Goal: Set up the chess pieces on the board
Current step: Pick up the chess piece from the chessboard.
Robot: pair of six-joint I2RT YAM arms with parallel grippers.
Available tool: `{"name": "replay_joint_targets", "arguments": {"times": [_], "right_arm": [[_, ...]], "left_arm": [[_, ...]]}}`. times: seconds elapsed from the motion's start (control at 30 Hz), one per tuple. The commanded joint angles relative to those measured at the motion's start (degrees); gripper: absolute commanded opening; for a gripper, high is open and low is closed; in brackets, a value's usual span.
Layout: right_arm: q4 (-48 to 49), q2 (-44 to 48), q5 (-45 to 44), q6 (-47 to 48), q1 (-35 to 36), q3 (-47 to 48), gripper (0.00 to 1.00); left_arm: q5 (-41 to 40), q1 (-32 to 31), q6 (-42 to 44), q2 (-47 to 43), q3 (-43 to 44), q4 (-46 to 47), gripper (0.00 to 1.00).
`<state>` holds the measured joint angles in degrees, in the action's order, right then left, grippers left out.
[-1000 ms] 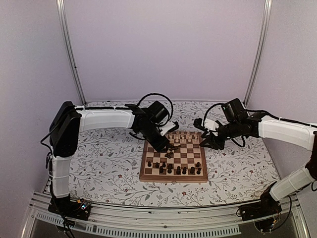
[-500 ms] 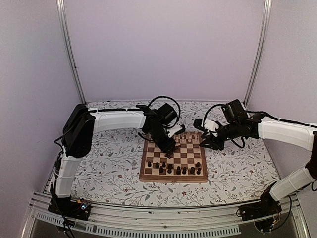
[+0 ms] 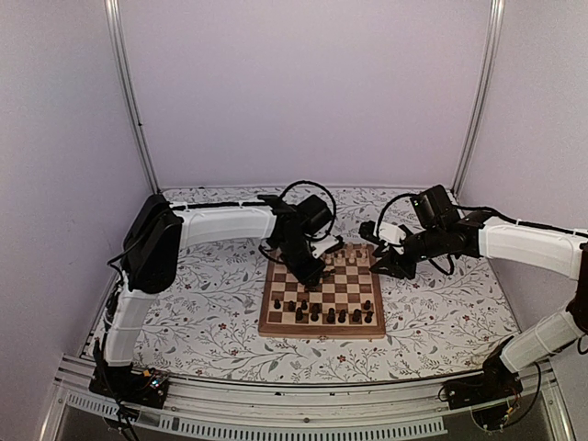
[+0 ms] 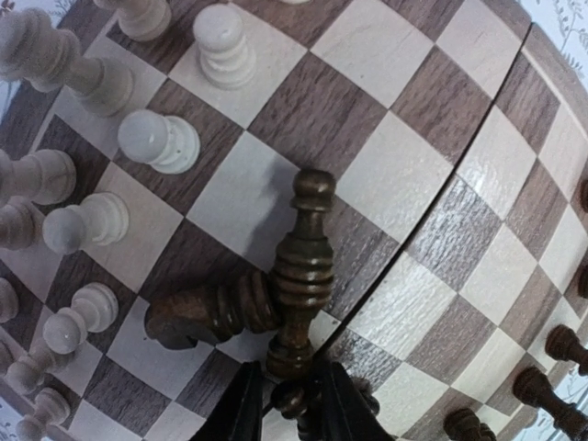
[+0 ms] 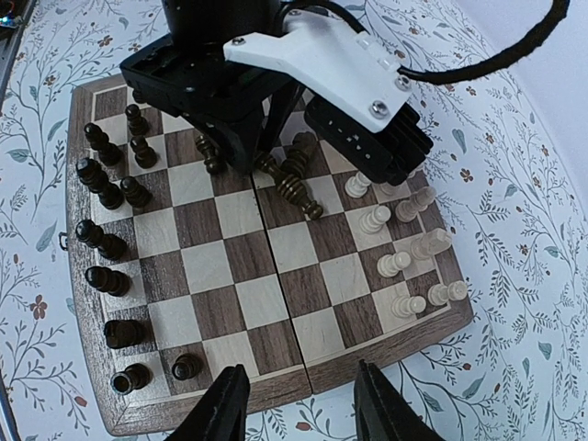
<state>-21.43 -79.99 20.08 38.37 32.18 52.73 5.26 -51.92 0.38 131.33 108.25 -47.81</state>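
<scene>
The board (image 3: pixel 317 331) lies mid-table. Pale pieces (image 3: pixel 344 253) stand along its far side and dark pieces (image 3: pixel 322 315) along its near side. Two dark pieces lie crossed near the centre: a tall one (image 4: pixel 303 266) and a shorter one (image 4: pixel 197 317), also in the right wrist view (image 5: pixel 296 188). My left gripper (image 4: pixel 292 386) is low over the tall piece's base, fingers close together with a small dark piece (image 4: pixel 294 401) between them. My right gripper (image 5: pixel 299 377) is open and empty above the board's right rim (image 5: pixel 386 354).
The floral table surface (image 3: pixel 202 303) surrounds the board. Pale pawns (image 4: pixel 156 142) stand just behind the lying pieces. The left gripper's body (image 5: pixel 266 83) hangs over the board's centre. Metal posts (image 3: pixel 138 110) and purple walls enclose the back.
The left arm's elbow has swung to the right and its gripper has shifted slightly right, over the lying dark pieces. The right arm has not moved.
</scene>
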Motion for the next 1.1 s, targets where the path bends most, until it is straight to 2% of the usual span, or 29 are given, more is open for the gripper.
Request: {"name": "replay_joint_targets", "arguments": {"times": [0.0, 0.23, 0.43, 1.07], "right_arm": [[0.78, 0.54, -0.3, 0.19, -0.28, -0.87, 0.41], [0.75, 0.28, -0.09, 0.21, -0.28, -0.79, 0.42], [0.86, 0.09, 0.1, 0.01, -0.21, -0.62, 0.42], [0.31, 0.04, 5.5, -5.49, -0.44, 3.67, 0.44]], "left_arm": [[-0.68, -1.01, -0.23, 2.33, 2.18, -4.4, 0.23], [0.07, -0.99, -1.65, 0.51, 2.5, -4.04, 0.13], [0.76, -0.9, -2.32, -4.28, -1.13, 3.19, 0.04], [6.7, 1.32, -10.73, -19.11, -19.98, 24.86, 0.03]]}}
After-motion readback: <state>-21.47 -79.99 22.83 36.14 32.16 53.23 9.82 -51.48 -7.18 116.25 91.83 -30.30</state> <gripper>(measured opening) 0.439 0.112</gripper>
